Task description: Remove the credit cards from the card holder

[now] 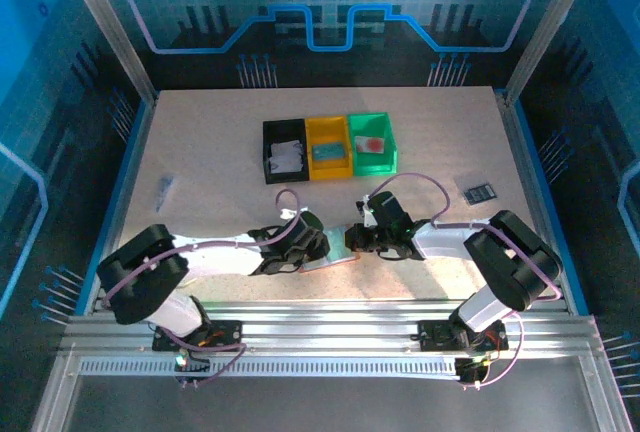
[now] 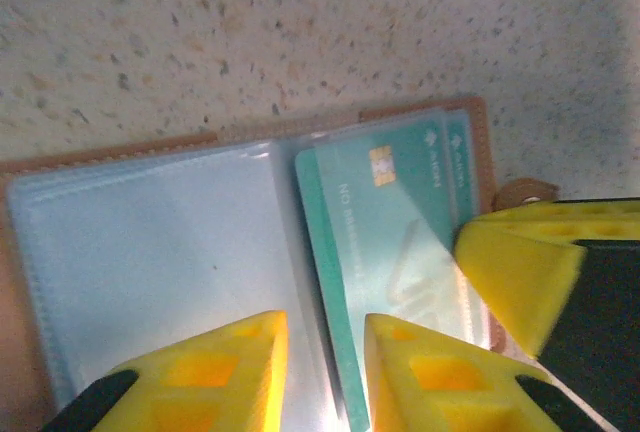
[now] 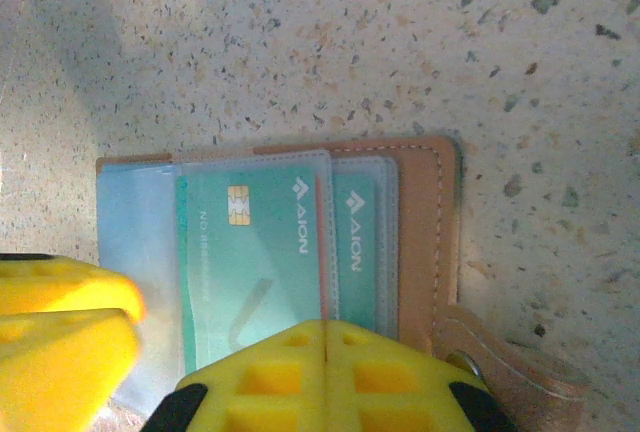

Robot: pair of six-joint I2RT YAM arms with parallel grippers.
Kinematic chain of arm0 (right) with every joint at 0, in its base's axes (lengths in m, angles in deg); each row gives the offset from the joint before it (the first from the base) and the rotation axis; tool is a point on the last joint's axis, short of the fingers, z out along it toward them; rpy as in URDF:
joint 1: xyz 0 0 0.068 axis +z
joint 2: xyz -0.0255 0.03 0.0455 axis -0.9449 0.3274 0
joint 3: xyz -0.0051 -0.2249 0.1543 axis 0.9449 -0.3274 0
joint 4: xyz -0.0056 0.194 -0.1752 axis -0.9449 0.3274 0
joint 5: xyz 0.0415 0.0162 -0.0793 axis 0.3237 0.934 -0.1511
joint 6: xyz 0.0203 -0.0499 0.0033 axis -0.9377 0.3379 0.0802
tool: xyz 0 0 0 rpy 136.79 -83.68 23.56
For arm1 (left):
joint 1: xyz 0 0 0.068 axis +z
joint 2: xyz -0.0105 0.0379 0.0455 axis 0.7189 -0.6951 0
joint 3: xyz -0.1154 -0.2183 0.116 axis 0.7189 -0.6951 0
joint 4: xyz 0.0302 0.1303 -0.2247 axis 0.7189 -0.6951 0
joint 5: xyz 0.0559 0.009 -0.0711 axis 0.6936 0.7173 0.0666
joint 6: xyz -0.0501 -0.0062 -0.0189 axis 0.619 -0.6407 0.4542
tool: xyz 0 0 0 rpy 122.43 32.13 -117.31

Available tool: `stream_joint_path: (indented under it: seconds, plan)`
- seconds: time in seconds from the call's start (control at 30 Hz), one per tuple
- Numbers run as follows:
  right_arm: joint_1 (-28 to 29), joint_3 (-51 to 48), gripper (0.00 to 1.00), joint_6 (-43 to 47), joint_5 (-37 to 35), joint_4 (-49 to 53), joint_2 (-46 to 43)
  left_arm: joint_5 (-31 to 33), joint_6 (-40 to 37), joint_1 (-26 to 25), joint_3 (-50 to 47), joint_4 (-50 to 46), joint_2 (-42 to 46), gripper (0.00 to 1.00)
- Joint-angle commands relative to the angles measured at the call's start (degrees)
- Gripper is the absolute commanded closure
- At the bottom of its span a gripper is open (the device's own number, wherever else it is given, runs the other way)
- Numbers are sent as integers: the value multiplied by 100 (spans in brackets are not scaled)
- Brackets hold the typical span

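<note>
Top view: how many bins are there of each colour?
Black bin: 1
Yellow bin: 1
Green bin: 1
Total: 3

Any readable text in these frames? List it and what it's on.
"AION": front teal chip card in the pinkish-tan leather card holder's clear pocket.
"AION": second teal card tucked behind it.
Small print beside the front card's chip: too blurred.
Cards in the row of plastic bins: too small.

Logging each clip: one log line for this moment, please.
holder open on table | cards in pockets | left pincer parted over card edge | right pincer shut, atop holder
</note>
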Motion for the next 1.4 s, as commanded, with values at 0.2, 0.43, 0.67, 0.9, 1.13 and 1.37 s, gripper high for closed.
stream_joint_path:
  seconds: [0.2,0.43,0.67,0.9,1.13,1.37]
  plan:
    - [-18,-226,100,-71,37,591,32,95,-61,-81,308,-181,156,69]
    - [-13,-259,99,-75,50,579,-13,-3,135,-160,317,36,-181,70]
    - [-12,-264,100,-84,63,552,-3,68,201,-259,334,-14,-310,70]
    - [-19,-242,100,-65,74,592,5,139,194,-320,379,-93,-464,71]
    - [-13,-237,100,-57,80,627,-24,166,162,-329,421,-80,-542,72]
    - [-14,-236,100,-59,90,661,-31,218,92,-330,462,-106,-558,75]
